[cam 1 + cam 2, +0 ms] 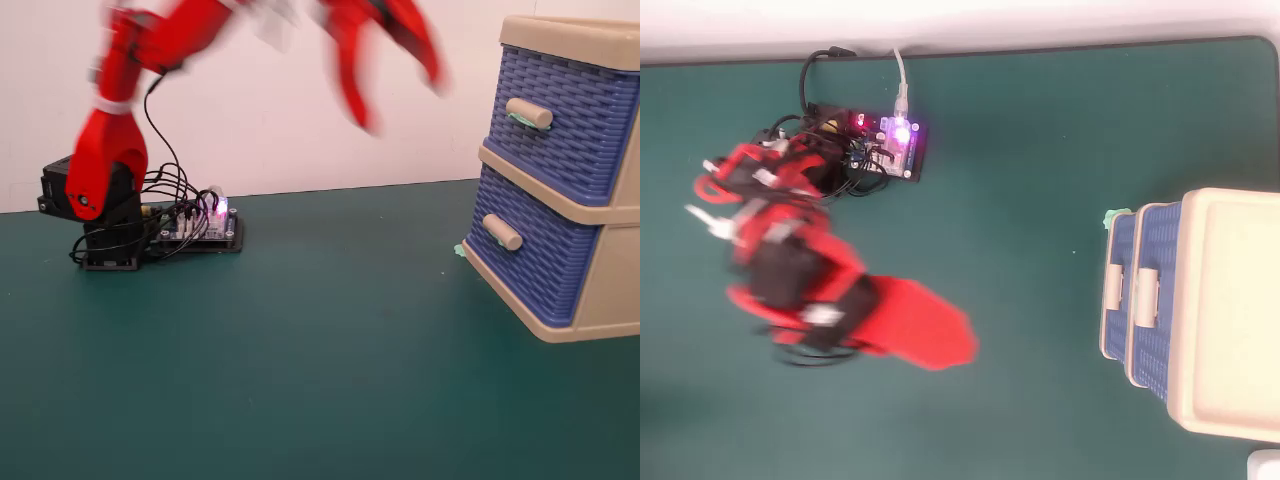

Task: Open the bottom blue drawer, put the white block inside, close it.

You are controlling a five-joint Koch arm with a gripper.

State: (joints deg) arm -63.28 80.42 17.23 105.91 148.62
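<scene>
Two drawers: both sit flush in the beige cabinet (600,290), at the right edge of both views.
Bottom blue drawer: the bottom blue drawer (530,262) is pushed fully in, its beige cylindrical handle (501,232) sticking out toward the arm; from overhead its front (1118,290) shows as a narrow blue strip beside the upper one.
Upper blue drawer: the upper blue drawer (565,120) is shut, with green tape at its handle.
White block: not visible in either view.
Arm: the red arm (110,140) is raised high above the green bench (320,360), heavily blurred by motion, well apart from the cabinet.
Jaws: the gripper (395,85) hangs near the top of the fixed view with two red fingers spread apart and nothing between them; the blur softens the edges. From overhead it is a red smear (925,335).
Electronics: a controller board (885,150) with a lit pink light sits beside the arm's base, cables running to it.
Small green scrap: a bit of green (1115,215) lies on the bench at the cabinet's corner.
</scene>
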